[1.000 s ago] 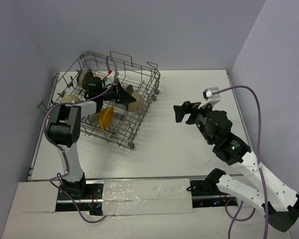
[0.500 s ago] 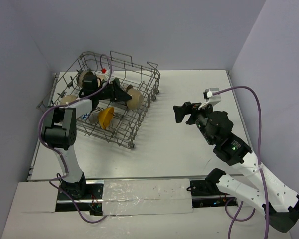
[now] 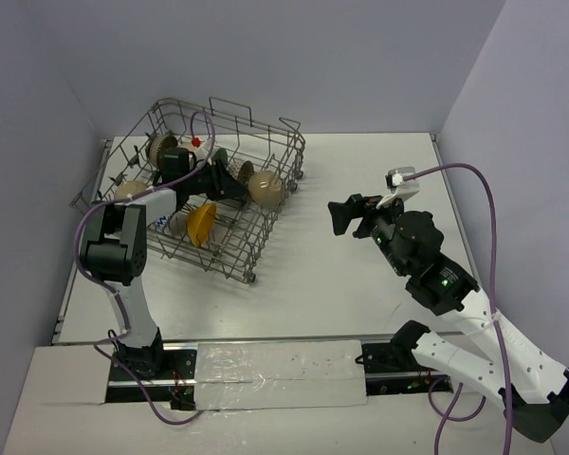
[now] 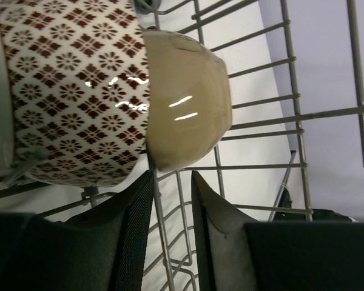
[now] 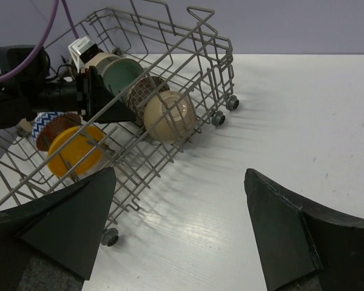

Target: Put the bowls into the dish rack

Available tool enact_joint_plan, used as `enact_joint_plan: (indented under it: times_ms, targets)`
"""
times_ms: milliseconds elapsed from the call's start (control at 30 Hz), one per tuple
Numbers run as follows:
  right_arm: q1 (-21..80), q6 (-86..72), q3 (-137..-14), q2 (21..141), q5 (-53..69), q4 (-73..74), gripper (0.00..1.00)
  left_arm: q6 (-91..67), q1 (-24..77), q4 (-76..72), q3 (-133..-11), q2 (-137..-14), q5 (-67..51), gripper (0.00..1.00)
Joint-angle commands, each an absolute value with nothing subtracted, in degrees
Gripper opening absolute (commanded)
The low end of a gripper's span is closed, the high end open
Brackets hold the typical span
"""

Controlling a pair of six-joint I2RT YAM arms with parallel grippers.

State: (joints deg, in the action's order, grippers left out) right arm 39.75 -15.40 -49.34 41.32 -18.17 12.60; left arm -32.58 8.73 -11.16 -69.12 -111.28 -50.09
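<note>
The grey wire dish rack (image 3: 286,144) stands at the far left and holds several bowls. A beige bowl (image 3: 266,188) leans on its side against the rack's right wall; it also shows in the left wrist view (image 4: 185,109) and the right wrist view (image 5: 170,116). Beside it is a brown-patterned bowl (image 4: 73,91), then a pale green one (image 5: 122,74). An orange-yellow bowl (image 3: 201,225) and a blue-white patterned bowl (image 5: 45,121) stand nearer. My left gripper (image 3: 233,184) is inside the rack just short of the beige bowl, its jaws slightly apart, empty, with a rack wire running between them (image 4: 171,182). My right gripper (image 3: 346,213) hangs wide open and empty over the table.
The rack's wheels (image 5: 219,119) rest on the white table (image 3: 360,275). Walls close the table at the back and right. The rack's upright tines and raised handle loops (image 3: 231,104) surround my left arm.
My left gripper has drawn back leftward from the beige bowl and let it go; the bowl now rests against the rack's right wall. The right arm has not moved.
</note>
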Motion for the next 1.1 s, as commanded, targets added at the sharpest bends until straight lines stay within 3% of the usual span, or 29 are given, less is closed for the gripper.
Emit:
enact_joint_plan:
  times_ms: [0, 200, 400, 800, 1067]
  targets:
    - [39.8, -15.5, -49.6, 41.3, -17.5, 9.6, 0.94, -29.8, 9.4, -9.2, -69.5, -110.8, -46.3, 0.36]
    - [39.7, -15.5, -49.4, 41.1, -17.6, 9.7, 0.94, -30.2, 10.0, -8.9, -68.3, -109.3, -44.8, 0.41]
    - [39.7, -15.0, -49.7, 40.8, -19.0, 10.3, 0.94, -30.3, 10.0, -5.5, -68.0, -102.0, -39.7, 0.52]
    - [39.7, -12.9, -52.5, 39.2, -24.6, 12.2, 0.95, -23.7, 9.9, 12.2, -80.3, -86.3, -19.5, 0.67]
    - [39.8, -10.9, -56.4, 35.9, -33.8, 16.5, 0.97, -16.7, 9.9, 19.3, -80.1, -68.8, 2.7, 0.96]
